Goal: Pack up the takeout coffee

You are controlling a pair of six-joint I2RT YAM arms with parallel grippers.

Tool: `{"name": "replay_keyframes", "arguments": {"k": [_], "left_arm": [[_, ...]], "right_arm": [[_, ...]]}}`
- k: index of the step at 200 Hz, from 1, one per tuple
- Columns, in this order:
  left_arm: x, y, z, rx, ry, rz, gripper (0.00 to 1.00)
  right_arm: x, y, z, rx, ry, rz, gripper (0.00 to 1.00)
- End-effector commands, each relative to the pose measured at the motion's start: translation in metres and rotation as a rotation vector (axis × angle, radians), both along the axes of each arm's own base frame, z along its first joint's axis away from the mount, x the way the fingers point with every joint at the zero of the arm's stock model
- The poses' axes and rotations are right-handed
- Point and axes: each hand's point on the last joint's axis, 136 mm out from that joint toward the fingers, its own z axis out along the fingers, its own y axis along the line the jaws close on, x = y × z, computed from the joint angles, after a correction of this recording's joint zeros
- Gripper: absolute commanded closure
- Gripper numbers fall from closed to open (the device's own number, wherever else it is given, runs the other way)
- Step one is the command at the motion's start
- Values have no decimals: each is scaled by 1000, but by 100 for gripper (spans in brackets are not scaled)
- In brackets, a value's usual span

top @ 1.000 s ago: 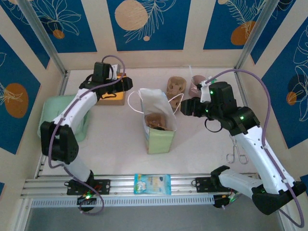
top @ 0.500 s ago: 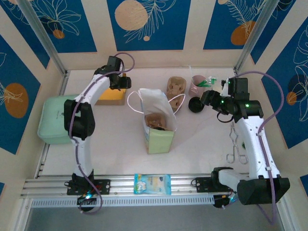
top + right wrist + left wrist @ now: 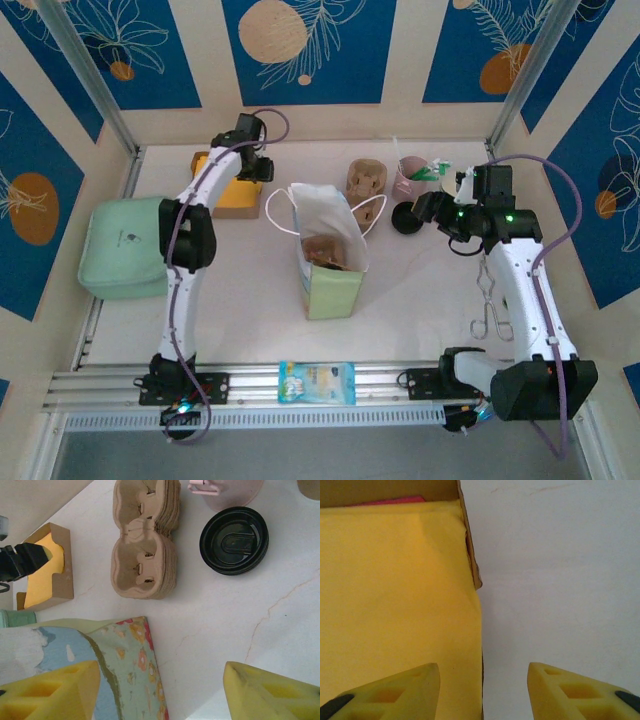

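While the takeout coffee [image 3: 405, 218] waits unpacked at two o'clock of the bag [image 3: 332, 290], right gripper [image 3: 160, 692] gapes wide, empty; left gripper [image 3: 482, 692] parted, empty. Packing all ahead.

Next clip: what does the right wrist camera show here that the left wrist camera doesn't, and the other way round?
Right wrist, not left wrist: the black coffee cup lid seen from above, a stack of cardboard cup carriers, part of a pink cup, the patterned bag, and the open right claw. Left wrist, not right wrist: a red strip at the box's far end. Both: the open, empty left claw, the cardboard box of yellow sheets and the pale table.
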Motion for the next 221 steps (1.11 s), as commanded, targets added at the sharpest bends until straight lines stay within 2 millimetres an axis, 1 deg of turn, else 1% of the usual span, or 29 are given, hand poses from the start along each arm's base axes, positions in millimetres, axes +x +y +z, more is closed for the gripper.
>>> {"name": "replay_keyframes", "arguments": {"k": [1,42,83,137,155,195,221], "left_arm": [[3,6,-4,32,12,-12,51],[6,6,-23,52,39,-20,53],[9,5,-34,57,46,-27,56],[15,7,-34,75,27,-29,62],[16,8,-36,84,29,-32,64],[15,9,-42,96,37,-38,65],[16,9,-41,94,32,-39,69]], "right_arm": [[0,6,-4,35,10,25,34],[1,7,-10,41,19,27,36],[2,7,-11,44,22,30,39],[1,6,-14,39,26,26,43],[0,6,-14,39,28,26,45],[1,5,-12,34,21,24,47],[0,5,-10,32,15,21,51]]}}
